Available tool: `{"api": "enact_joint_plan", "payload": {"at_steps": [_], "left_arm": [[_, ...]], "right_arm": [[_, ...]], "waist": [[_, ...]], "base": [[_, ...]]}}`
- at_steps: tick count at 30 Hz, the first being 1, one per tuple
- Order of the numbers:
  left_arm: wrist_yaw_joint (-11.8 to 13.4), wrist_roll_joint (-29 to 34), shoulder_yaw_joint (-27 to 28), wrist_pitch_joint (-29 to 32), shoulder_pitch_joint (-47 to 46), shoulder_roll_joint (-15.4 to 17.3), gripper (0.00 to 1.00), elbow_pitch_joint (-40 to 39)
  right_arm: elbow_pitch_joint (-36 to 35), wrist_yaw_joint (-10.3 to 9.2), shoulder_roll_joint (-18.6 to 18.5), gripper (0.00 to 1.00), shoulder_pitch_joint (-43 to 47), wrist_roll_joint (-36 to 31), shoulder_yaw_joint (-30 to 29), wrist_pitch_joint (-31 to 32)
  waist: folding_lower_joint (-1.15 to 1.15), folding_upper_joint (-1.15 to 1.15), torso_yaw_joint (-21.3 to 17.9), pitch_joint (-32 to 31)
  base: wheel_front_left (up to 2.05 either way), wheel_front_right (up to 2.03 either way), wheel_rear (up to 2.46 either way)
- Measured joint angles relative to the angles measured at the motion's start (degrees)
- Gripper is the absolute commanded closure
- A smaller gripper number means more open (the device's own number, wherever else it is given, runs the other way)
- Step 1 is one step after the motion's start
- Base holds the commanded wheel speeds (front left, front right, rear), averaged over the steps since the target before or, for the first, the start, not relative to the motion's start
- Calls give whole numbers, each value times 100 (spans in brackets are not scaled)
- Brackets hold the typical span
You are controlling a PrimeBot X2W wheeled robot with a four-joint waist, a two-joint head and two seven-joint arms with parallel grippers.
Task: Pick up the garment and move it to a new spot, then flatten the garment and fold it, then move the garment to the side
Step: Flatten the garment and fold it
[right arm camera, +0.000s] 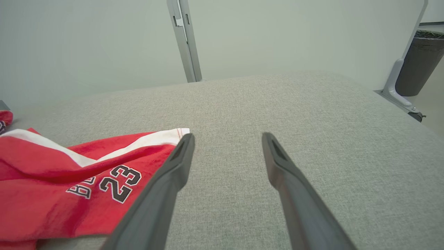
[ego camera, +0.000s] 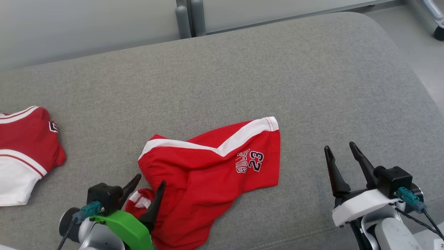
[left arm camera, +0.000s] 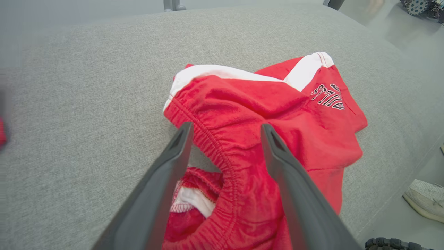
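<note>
The garment (ego camera: 211,173) is a pair of red shorts with white stripes and a "23" print, lying crumpled on the grey cushioned surface (ego camera: 242,76). Its elastic waistband (left arm camera: 222,152) bunches up toward me. My left gripper (ego camera: 150,181) hangs open over that waistband end, its fingers on either side of the bunched cloth without pinching it. In the left wrist view the gripper (left arm camera: 225,130) shows the same open stance above the garment (left arm camera: 277,114). My right gripper (ego camera: 340,148) is open and empty over bare cushion, right of the shorts; its wrist view (right arm camera: 227,139) has the garment (right arm camera: 69,173) at the left.
A second red and white garment (ego camera: 24,152) lies at the left edge of the cushion. The cushion's rounded right edge drops to the floor, where a pale shoe (left arm camera: 426,198) rests. A grey post (right arm camera: 184,38) and wall stand behind, a dark bin (right arm camera: 419,62) at far right.
</note>
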Motion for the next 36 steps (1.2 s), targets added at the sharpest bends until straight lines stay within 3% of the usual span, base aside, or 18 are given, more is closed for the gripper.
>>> {"api": "enact_joint_plan", "payload": {"at_steps": [17,36], "left_arm": [[136,43,1063,-968,743,-48,0,494],[169,-29,1481,-1291,1398,-47,0,994]], "right_arm": [[-175,-142,-294,0,512,-348,-183,14],[-76,-133,-270,0,867,-379,-44,14]], "waist": [[0,0,255,-510],[0,0,954,-1115]], "base": [[0,0,0],[0,0,0]]}}
